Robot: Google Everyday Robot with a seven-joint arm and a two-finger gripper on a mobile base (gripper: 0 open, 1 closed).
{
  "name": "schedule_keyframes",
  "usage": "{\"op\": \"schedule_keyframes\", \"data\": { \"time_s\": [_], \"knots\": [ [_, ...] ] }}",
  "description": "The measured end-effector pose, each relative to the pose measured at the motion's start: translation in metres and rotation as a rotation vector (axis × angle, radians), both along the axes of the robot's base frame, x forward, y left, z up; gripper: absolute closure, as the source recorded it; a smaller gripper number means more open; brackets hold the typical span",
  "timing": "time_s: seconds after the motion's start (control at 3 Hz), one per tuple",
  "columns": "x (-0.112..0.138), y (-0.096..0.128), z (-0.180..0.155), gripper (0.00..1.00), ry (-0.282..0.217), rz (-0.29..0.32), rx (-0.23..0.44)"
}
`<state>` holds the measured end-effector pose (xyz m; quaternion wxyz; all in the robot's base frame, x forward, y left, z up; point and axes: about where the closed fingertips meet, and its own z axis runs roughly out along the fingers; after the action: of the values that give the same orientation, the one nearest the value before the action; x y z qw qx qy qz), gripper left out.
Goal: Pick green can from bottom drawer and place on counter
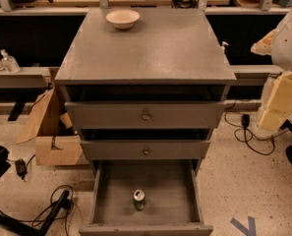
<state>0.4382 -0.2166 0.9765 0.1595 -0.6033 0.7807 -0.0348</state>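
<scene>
The green can point(139, 199) stands upright on the floor of the open bottom drawer point(113, 191), near its front middle, with its silver top showing. The counter point(150, 48) is the wide grey top of the cabinet. My arm comes in at the right edge, white above and cream below. My gripper point(279, 104) hangs beside the cabinet's right side higher than the counter, well above and to the right of the can. It holds nothing that I can see.
A cream bowl point(122, 18) sits at the back left of the counter. Two shallower drawers with round knobs point(145, 115) are partly pulled out above the bottom drawer. A cardboard box point(54, 132) stands left of the cabinet. Cables lie on the floor on both sides.
</scene>
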Motion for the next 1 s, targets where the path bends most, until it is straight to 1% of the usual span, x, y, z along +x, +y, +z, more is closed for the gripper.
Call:
{"op": "schedule_keyframes", "data": {
  "time_s": [0.33,0.67,1.0],
  "knots": [
    [0.000,0.000,0.000,0.00,0.000,0.000,0.000],
    [0.005,0.004,-0.006,0.00,-0.013,-0.002,0.032],
    [0.007,0.008,-0.086,0.00,0.046,0.047,0.176]
  ]
}}
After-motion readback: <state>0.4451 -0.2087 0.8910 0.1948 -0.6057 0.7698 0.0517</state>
